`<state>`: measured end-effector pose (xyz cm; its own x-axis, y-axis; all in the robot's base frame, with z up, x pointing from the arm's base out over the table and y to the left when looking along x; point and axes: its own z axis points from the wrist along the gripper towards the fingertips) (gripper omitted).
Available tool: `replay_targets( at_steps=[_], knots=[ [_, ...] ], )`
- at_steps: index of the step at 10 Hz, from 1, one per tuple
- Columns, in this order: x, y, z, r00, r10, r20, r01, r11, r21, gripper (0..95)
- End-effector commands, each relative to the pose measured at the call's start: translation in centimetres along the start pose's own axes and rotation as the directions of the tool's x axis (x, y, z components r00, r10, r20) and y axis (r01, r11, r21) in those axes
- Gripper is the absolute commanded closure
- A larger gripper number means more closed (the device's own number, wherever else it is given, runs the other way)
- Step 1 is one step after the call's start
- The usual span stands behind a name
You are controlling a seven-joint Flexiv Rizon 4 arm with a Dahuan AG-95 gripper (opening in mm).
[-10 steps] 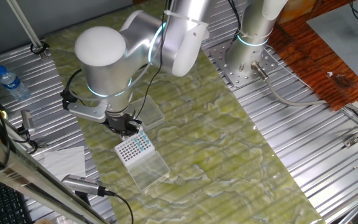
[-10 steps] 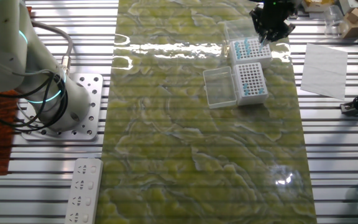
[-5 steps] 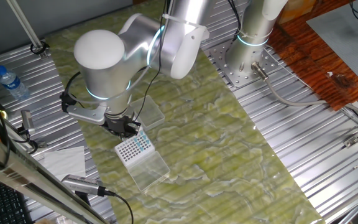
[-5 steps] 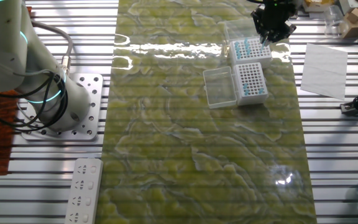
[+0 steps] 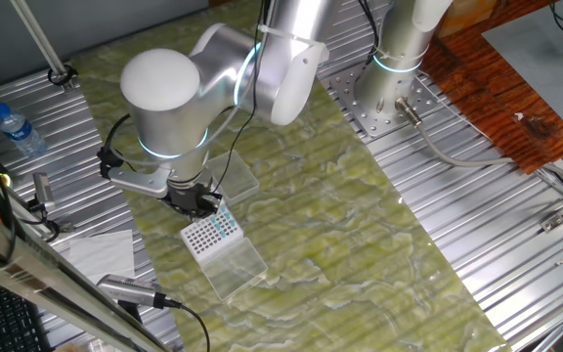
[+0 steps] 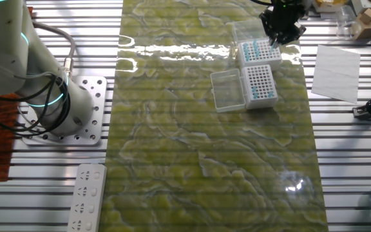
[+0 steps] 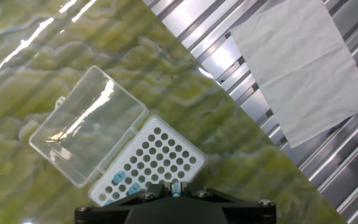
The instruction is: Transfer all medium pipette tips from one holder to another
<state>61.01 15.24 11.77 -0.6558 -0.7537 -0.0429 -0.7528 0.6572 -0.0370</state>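
Note:
Two white tip holders stand side by side on the green mat. The far holder [image 6: 258, 51] carries rows of medium pipette tips [image 6: 252, 47] with light-blue tops. The near holder [image 6: 261, 85] [image 5: 209, 235] has blue tips [image 6: 269, 85] along one side. My gripper [image 6: 275, 40] [image 5: 196, 202] hovers at the far holder's edge. In the hand view a holder [image 7: 160, 163] with mostly empty holes lies below, with a few blue tips [image 7: 120, 183] at its lower left. My gripper [image 7: 176, 186] is shut on one blue-topped tip [image 7: 176, 185].
Clear hinged lids lie open beside the holders [image 6: 227, 90] [image 6: 243, 29] [image 7: 86, 134]. A white paper sheet [image 6: 335, 72] [image 7: 303, 68] rests on the ribbed metal table past the mat edge. A water bottle [image 5: 18, 129] and the arm's base [image 6: 76, 109] stand further off.
Almost nothing differs; the arm has shifted only slightly above the holders, with the gripper still shut.

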Motion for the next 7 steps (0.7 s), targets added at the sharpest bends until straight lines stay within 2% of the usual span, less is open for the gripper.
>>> replay_targets(
  at_steps=[1, 2, 3, 5, 7],
  knots=[
    [0.1, 0.0, 0.0, 1.0, -0.013, -0.001, 0.013, 1.0, 0.002, 76.0],
    [0.1, 0.0, 0.1, 1.0, -0.015, -0.001, 0.015, 1.0, 0.001, 57.0],
    [0.3, 0.1, 0.2, 1.0, -0.031, -0.001, 0.031, 1.0, 0.001, 57.0],
    [1.7, 0.0, 0.4, 0.998, -0.069, 0.001, 0.069, 0.998, 0.002, 57.0],
    [5.3, -0.7, 0.1, 0.988, -0.153, 0.002, 0.153, 0.988, -0.001, 57.0]
  ],
)
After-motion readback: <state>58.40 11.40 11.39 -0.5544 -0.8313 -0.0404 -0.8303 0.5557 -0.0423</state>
